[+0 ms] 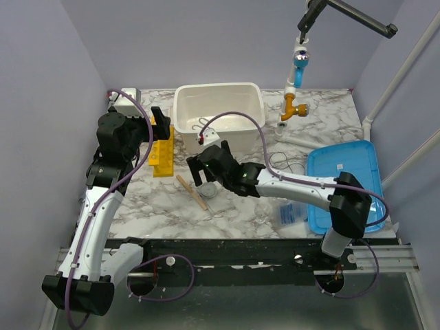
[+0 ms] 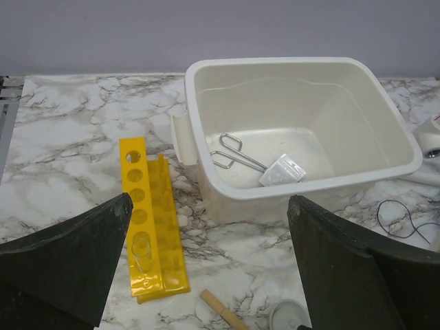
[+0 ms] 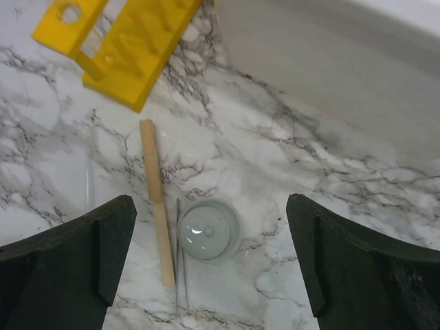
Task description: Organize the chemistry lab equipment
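- My right gripper (image 3: 210, 206), jaws apart, sits above the wooden stick (image 3: 157, 203); its length crosses my closing line, off-centre in the gap.
- My left gripper (image 2: 210, 206), jaws apart too, is farther off.

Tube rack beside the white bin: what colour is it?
The tube rack is bright yellow with a row of round holes; the left wrist view shows it best.

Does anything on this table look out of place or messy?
Nothing looks spilled or broken. A wooden stick and a small round clear dish lie loose on the marble table near the white tub, while the tongs sit inside it.
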